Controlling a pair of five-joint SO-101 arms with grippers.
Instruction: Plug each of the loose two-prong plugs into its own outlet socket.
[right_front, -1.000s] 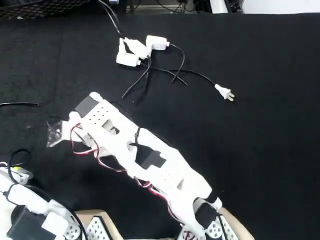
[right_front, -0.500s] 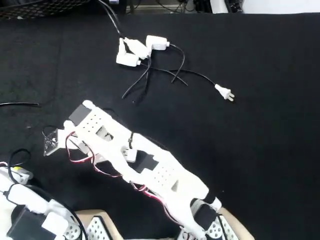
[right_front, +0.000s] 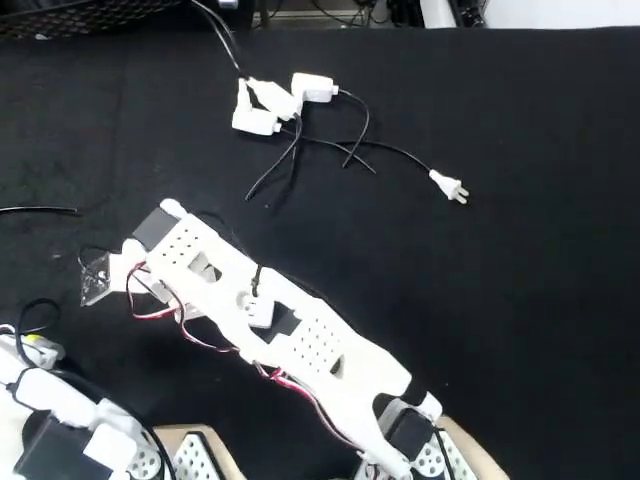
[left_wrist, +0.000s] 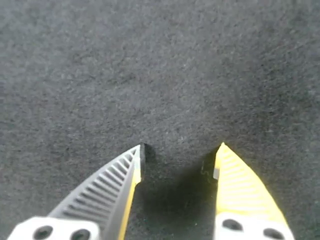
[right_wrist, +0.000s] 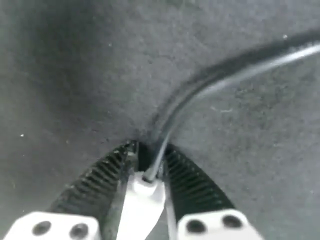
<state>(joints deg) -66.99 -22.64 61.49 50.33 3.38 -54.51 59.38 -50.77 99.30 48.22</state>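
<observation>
Early in the task, I judge: the right gripper (right_wrist: 149, 148) is clamped on one plug (right_wrist: 145, 194), well apart from the outlets (right_front: 258, 108), a second plug (right_front: 450, 187) lies loose on the tabletop (right_front: 520, 300), and the left gripper (left_wrist: 180, 148) gapes wide, empty.

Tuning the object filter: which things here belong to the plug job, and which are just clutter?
Job: white plug in the right gripper; loose plug on the cloth; outlet sockets.
Clutter: black cable at the left edge; black mesh at the back.
</observation>
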